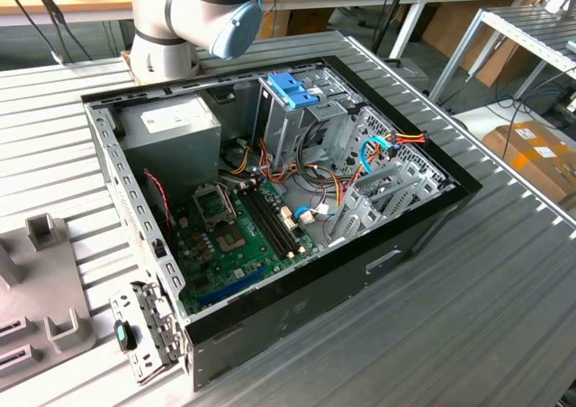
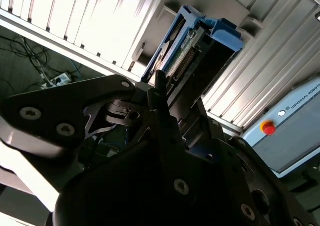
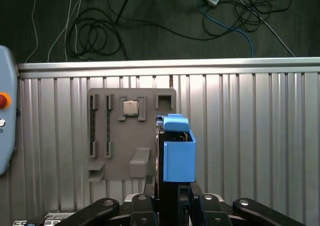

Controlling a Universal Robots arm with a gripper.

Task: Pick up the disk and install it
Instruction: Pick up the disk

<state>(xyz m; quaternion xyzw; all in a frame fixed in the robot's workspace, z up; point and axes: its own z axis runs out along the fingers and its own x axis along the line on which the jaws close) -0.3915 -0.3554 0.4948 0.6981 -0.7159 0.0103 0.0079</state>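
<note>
The disk [image 3: 178, 148] shows edge-on in both wrist views, a silver drive in a blue plastic frame [image 2: 220, 33] with its connector edge [image 2: 187, 61] showing. My gripper [image 3: 172, 188] is shut on its lower end, black fingers [image 2: 161, 88] clamped on either side. The disk hangs above the ribbed metal table, just beside a grey fixture plate [image 3: 112, 146]. In the exterior view the open computer case [image 1: 396, 254] lies on the table.
A tall metal cage with a blue top [image 1: 292, 92] and a grey power-supply box [image 1: 171, 128] sit inside the case, among loose cables [image 1: 342, 186]. The fixture plate holds a small chip [image 3: 131, 107]. A pendant with a red button [image 2: 268, 128] lies nearby. The arm's base [image 1: 193, 11] stands behind the case.
</note>
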